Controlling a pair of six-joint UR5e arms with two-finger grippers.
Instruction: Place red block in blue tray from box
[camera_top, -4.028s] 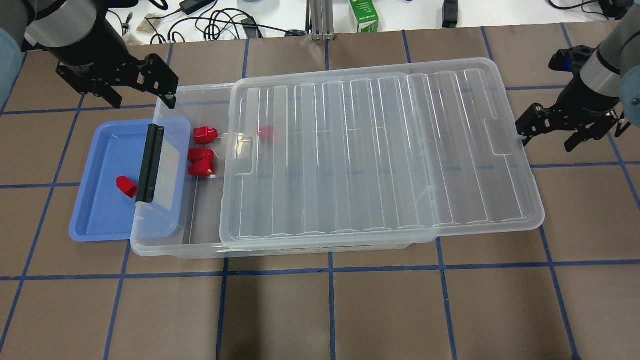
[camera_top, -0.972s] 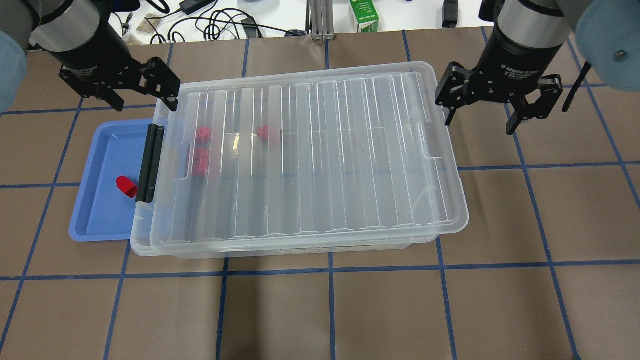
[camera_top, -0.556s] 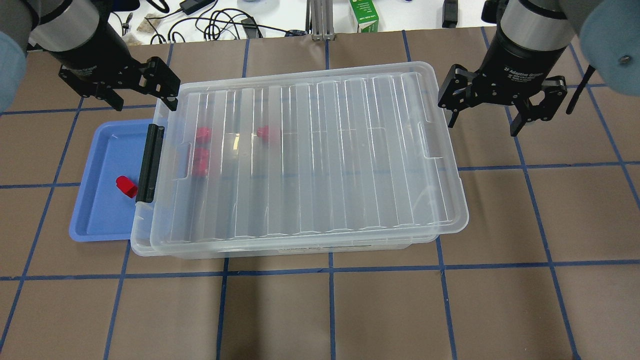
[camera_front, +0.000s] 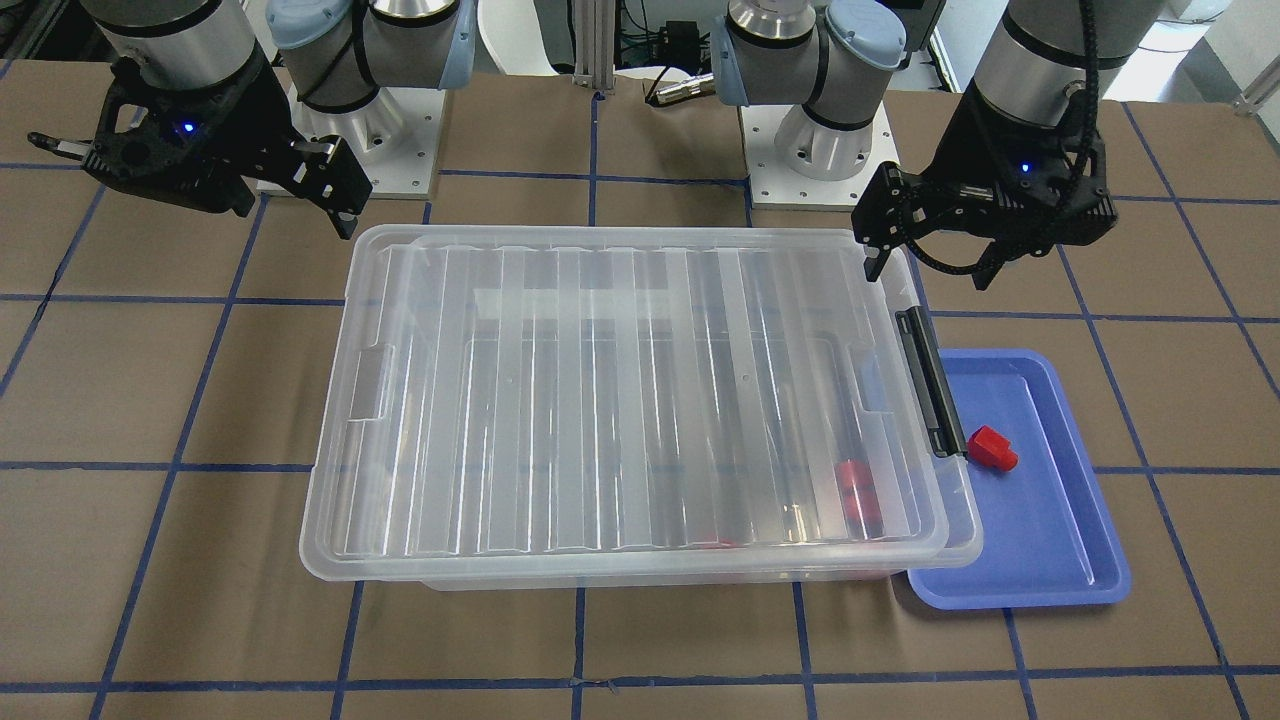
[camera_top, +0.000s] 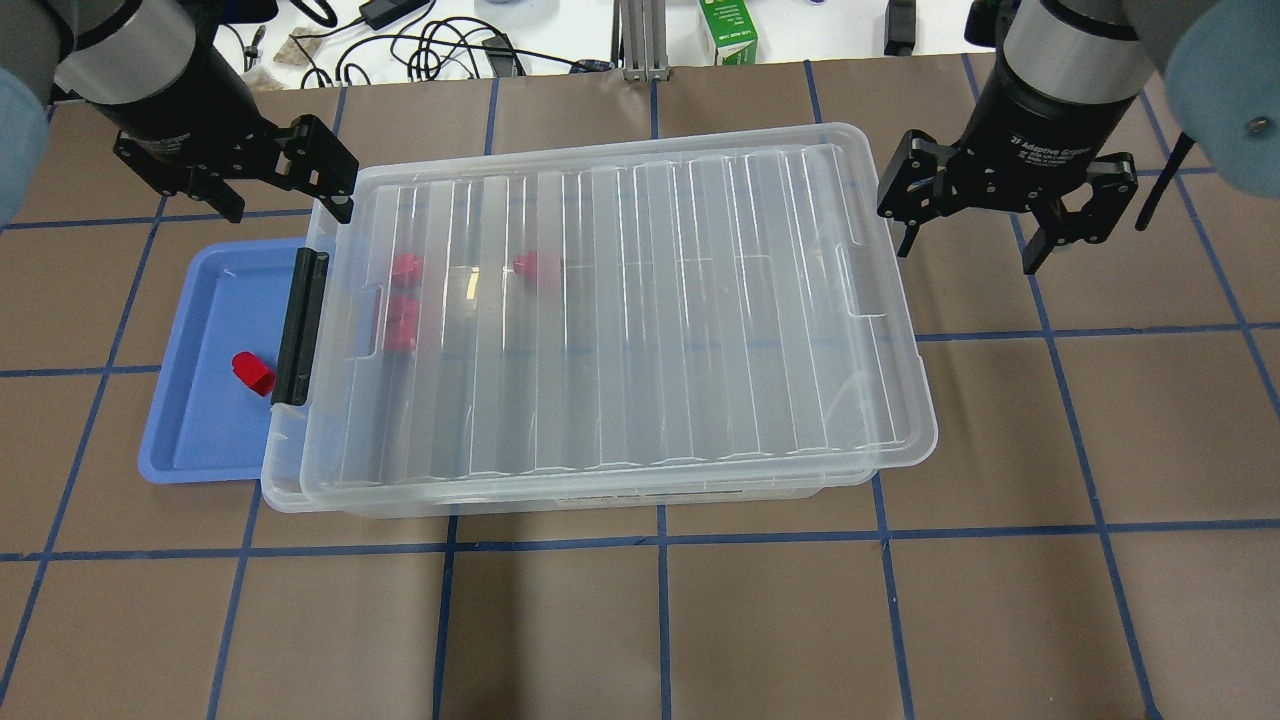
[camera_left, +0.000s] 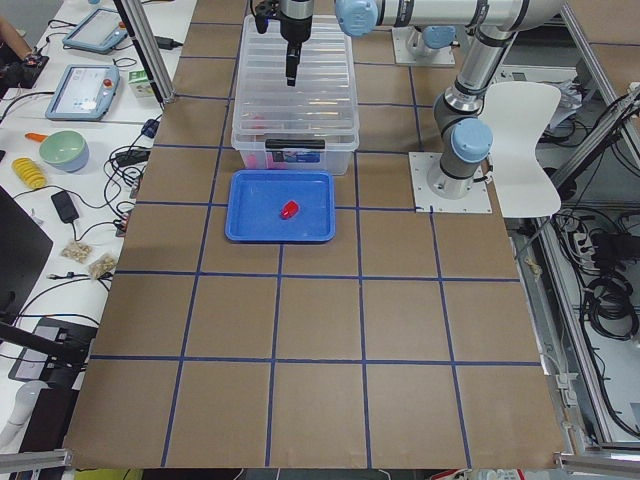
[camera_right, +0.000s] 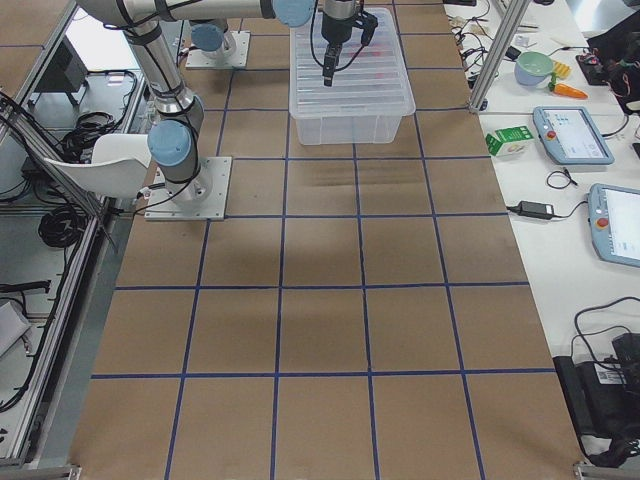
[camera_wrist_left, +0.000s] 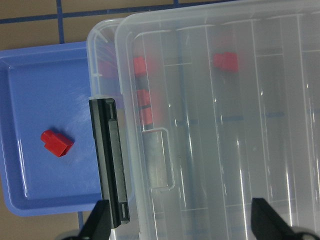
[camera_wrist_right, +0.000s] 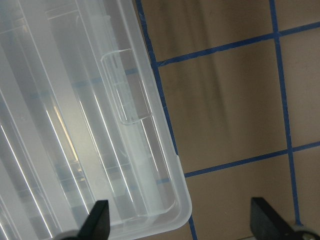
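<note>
Seen from above, with 12 o'clock on the side far from the robot, the big clear box lies in the middle of the table. Its ribbed lid is on top and covers nearly all of it. The lid sits a little toward 3 o'clock, so a strip of the box's rim shows at 9 o'clock. The blue tray sits just beside the box at 9 o'clock, by the black latch. One red block lies in the tray, close to the latch. A few more red blocks show dimly through the lid.

The job looks just about done, since a block is in the tray and the lid is on. A good way to finish is to lift both arms straight up, so no finger bumps the lid or the tray. If the lid should sit square, a soft push toward 9 o'clock would do it.

Both arms point down. The left gripper hangs above the box's 9 o'clock end, its fingers wide apart and holding nothing. The right gripper hangs by the 3 o'clock end, over the table, also wide and empty.
</note>
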